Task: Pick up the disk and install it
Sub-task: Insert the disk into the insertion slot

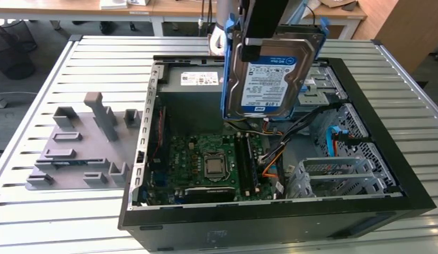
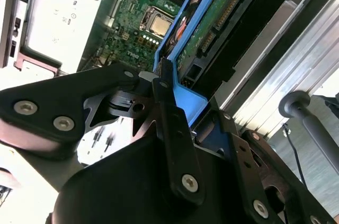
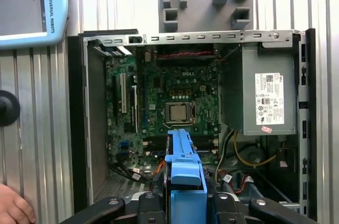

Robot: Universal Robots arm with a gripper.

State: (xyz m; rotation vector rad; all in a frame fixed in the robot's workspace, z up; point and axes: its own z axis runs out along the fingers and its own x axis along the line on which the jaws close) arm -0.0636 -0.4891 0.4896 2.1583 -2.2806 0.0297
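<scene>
Black two-finger claw (image 1: 274,41) is clamped on the disk (image 1: 267,79), a flat silver hard drive with a white-and-blue label and blue carrier rails. In the second wrist view the fingers (image 2: 169,123) pinch a blue rail. Disk hangs straight below the claw, long axis upright, above the open black computer case (image 1: 275,225). Grey metal drive cage (image 1: 332,172) lies lower, toward the exterior view's right.

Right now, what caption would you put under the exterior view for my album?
The pincer holds the disk above the open case.
</scene>
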